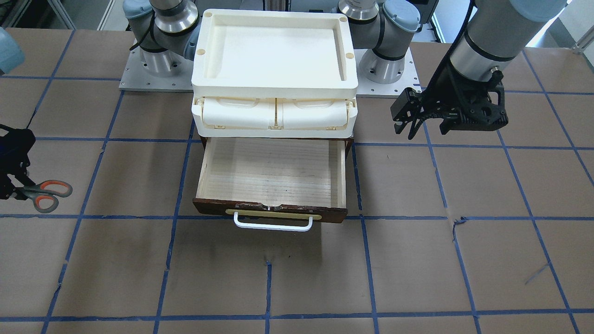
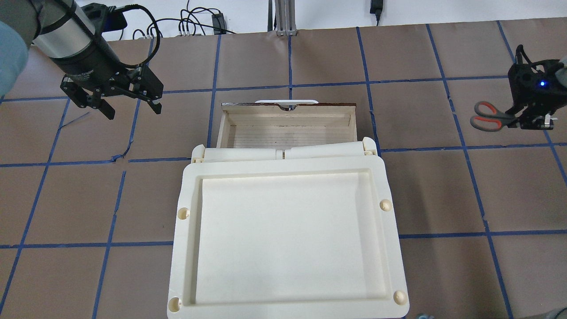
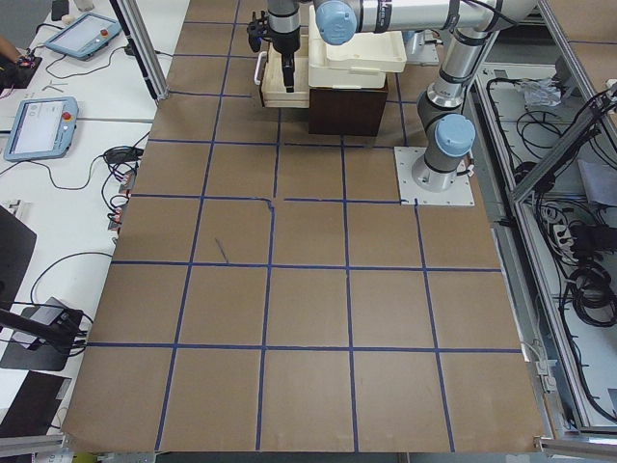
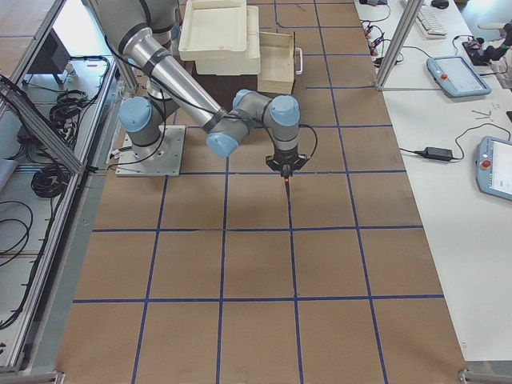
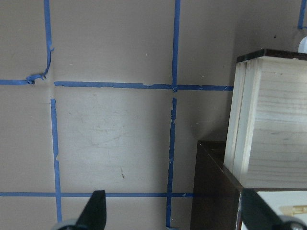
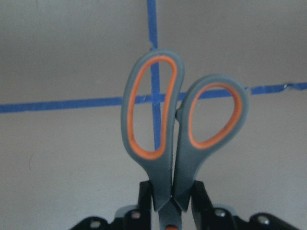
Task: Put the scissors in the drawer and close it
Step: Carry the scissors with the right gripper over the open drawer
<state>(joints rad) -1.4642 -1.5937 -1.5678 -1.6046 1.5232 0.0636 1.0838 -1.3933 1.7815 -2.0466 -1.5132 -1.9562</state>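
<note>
The scissors [image 1: 46,195] have orange-and-grey loop handles. My right gripper [image 1: 13,189] is shut on their blade end at the table's far right side, well away from the drawer. The handles stick out past the fingers in the right wrist view [image 6: 177,129] and in the overhead view [image 2: 489,116]. The drawer [image 1: 269,208] is pulled open, its pale wood inside bare, with a white bar handle [image 1: 273,224]. My left gripper [image 1: 427,131] is open and empty, hovering beside the cabinet on the other side of the drawer; it also shows in the overhead view [image 2: 133,108].
A cream plastic organizer with a tray top [image 1: 274,51] sits on the dark cabinet above the drawer. Both arm bases [image 1: 387,60] stand behind it. Brown paper with a blue tape grid [image 1: 362,260] covers the table.
</note>
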